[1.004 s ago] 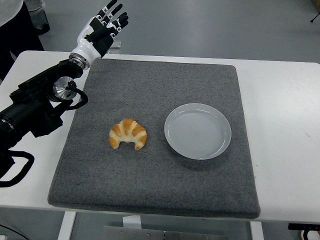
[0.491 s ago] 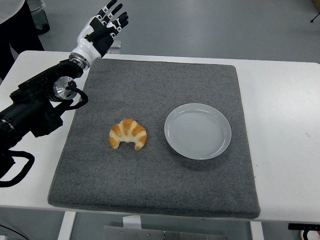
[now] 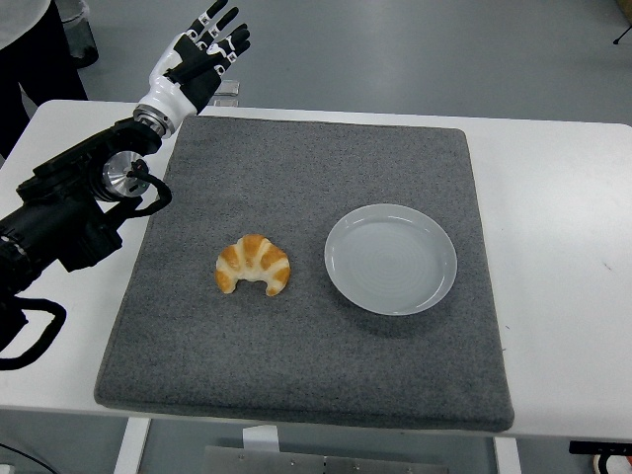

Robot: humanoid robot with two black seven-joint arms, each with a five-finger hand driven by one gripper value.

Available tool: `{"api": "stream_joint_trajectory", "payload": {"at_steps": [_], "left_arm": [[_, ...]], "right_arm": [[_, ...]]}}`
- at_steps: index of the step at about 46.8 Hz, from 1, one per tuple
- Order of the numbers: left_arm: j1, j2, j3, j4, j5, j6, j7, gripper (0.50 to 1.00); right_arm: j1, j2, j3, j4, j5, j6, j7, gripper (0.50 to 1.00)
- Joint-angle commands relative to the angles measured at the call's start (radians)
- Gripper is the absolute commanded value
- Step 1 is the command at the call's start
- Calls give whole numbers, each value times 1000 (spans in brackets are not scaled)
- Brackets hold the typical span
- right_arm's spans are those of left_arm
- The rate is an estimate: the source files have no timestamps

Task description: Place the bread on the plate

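A golden croissant [image 3: 254, 265] lies on the grey mat [image 3: 296, 168], left of centre. An empty pale blue-grey plate [image 3: 391, 259] sits on the mat to the croissant's right, a short gap between them. My left hand [image 3: 202, 51] is raised above the mat's far left corner, fingers spread and holding nothing, well away from the croissant. Its black arm [image 3: 74, 207] comes in from the left edge. The right arm is out of view.
The mat covers most of the white table [image 3: 563, 197]. A person in dark clothes [image 3: 30, 59] stands at the top left beyond the table. A small light object [image 3: 227, 94] lies behind the left hand at the table's far edge.
The left hand has shifted very slightly up and to the left. The croissant and plate have not moved.
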Motion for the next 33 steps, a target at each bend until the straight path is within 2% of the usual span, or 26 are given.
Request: {"api": "stream_joint_trajectory", "payload": {"at_steps": [1,33], "left_arm": [[0,3,1,0,1,2,0,992],[-20,32,5,-2,8,8,5,992]], "right_arm": [[0,0,0,0,0,0,0,930],[2,0,0,0,0,0,0,932]]}}
